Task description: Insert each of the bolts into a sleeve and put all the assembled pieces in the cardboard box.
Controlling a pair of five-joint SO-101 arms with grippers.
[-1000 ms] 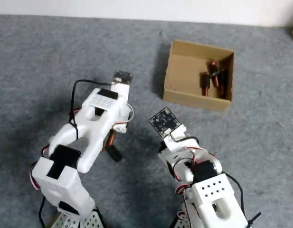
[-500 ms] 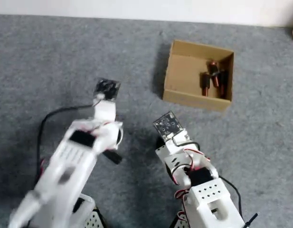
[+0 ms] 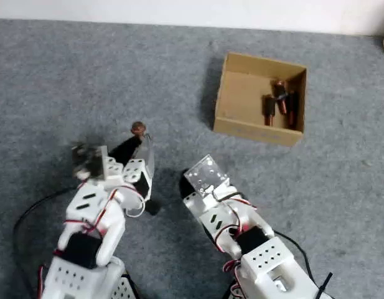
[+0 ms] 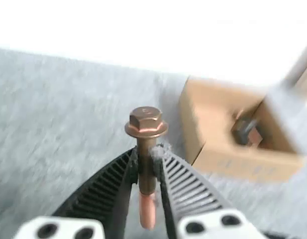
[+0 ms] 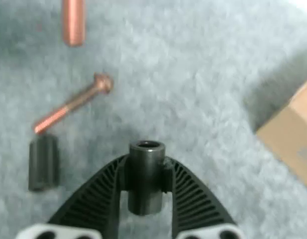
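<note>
Progress report on a bolt-and-sleeve assembly job, seen from above and from both wrists. The cardboard box [image 3: 252, 129] sits open on the grey mat [image 3: 55, 75], well apart from both arms and on the far side of them. Inside it, against one wall, lie what look like three assembled pieces [image 3: 269, 109], copper bolts in dark sleeves, close together and partly overlapping; the exact count is hard to confirm. The rest of the box floor is bare.

The left gripper [image 4: 146, 155] is closed on a copper bolt [image 4: 146, 124], pinching the shaft just under the flanged hex head, with the head pointing up. In the high view this bolt [image 3: 138, 128] is raised above the mat, near the left arm's front.

The right gripper [image 5: 145, 167] is clamped around a dark sleeve [image 5: 145, 149], its open bore facing up. The held bolt and held sleeve are not yet joined.

On the mat beyond the right gripper lie a loose bolt [image 5: 73, 104] and, just beside its tip, a loose sleeve [image 5: 43, 162], apart from each other. A further copper shaft end [image 5: 73, 22] shows at that view's edge; whether it is the held bolt cannot be told.

Judged from this, the task is partly done: the held pair needs mating and boxing, then the loose pair.
</note>
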